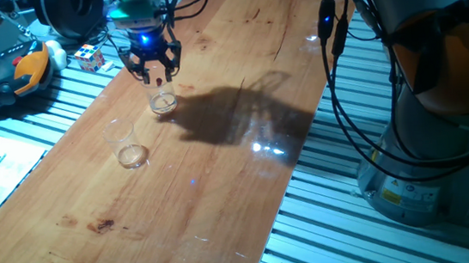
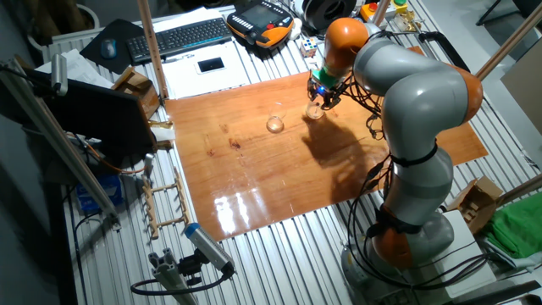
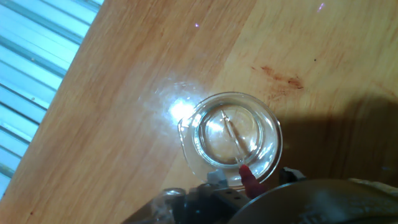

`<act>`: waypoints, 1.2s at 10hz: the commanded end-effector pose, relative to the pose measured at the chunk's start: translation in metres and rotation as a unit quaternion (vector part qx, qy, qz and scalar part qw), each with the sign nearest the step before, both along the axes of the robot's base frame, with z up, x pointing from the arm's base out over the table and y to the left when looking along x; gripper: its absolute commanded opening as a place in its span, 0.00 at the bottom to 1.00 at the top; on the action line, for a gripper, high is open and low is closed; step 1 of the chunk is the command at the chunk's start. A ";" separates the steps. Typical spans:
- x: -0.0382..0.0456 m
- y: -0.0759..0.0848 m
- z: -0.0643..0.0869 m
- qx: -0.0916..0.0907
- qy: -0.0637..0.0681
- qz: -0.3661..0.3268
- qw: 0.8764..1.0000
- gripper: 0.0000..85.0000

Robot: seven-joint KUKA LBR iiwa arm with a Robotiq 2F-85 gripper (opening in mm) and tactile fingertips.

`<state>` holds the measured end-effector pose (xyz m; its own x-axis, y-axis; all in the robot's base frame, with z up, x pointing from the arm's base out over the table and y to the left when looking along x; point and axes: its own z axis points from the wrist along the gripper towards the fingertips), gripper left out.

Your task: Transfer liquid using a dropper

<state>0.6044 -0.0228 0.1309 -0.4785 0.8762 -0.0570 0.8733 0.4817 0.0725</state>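
The claw (image 1: pixel 152 66) hangs straight over the glass (image 1: pixel 162 100) near the far left edge of the tabletop (image 1: pixel 221 167), and the dropper (image 3: pixel 235 140) it is about to grip by the red bulb points down inside that glass. Its fingers are still apart on either side of the bulb. The 2nd glass (image 1: pixel 127 145) stands nearby toward the left edge, probably the other end of the transfer.
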 end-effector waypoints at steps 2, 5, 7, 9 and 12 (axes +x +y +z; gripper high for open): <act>-0.0010 0.002 -0.001 0.000 -0.001 -0.001 1.000 0.46; -0.0012 0.003 0.000 0.003 -0.001 -0.003 1.000 0.32; -0.0014 0.003 0.002 0.006 0.000 -0.005 1.000 0.22; -0.0018 0.004 0.005 0.006 0.003 -0.005 1.000 0.20; -0.0026 0.004 0.011 0.010 0.015 0.001 1.000 0.19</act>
<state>0.6019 -0.0189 0.1418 -0.4825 0.8756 -0.0238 0.8739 0.4830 0.0551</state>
